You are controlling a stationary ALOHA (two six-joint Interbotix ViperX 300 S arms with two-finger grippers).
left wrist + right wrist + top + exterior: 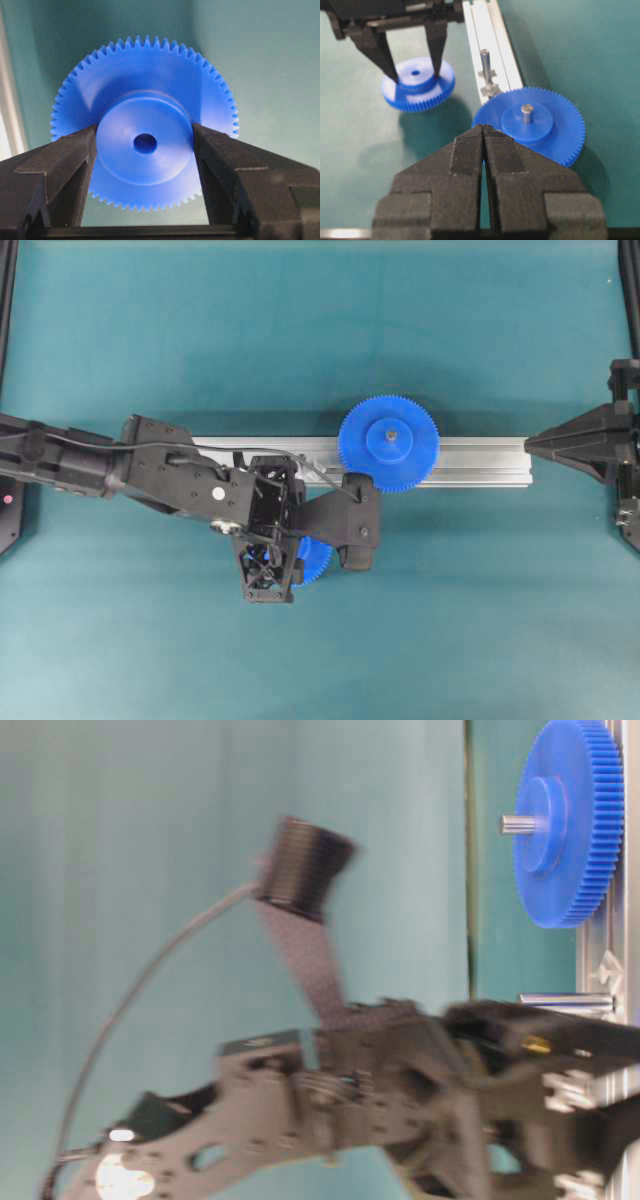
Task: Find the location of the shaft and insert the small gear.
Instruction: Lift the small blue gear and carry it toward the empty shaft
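Observation:
My left gripper (145, 134) is shut on the raised hub of the small gear (145, 145), a bright blue toothed disc with a dark centre hole. In the right wrist view the small gear (418, 82) hangs just above the mat, casting a shadow, left of the rail. The shaft (485, 62), a thin silvery upright pin on a shiny metal base, stands on the rail beside it, bare. In the overhead view the small gear (316, 560) peeks out under the left arm, which hides the shaft. My right gripper (530, 443) rests shut at the rail's right end.
A wider blue gear (389, 443) with a grey centre pin sits on the aluminium rail (480, 462), just right of the shaft. The rail runs across the middle of the green mat. Black frame posts stand at the left and right edges.

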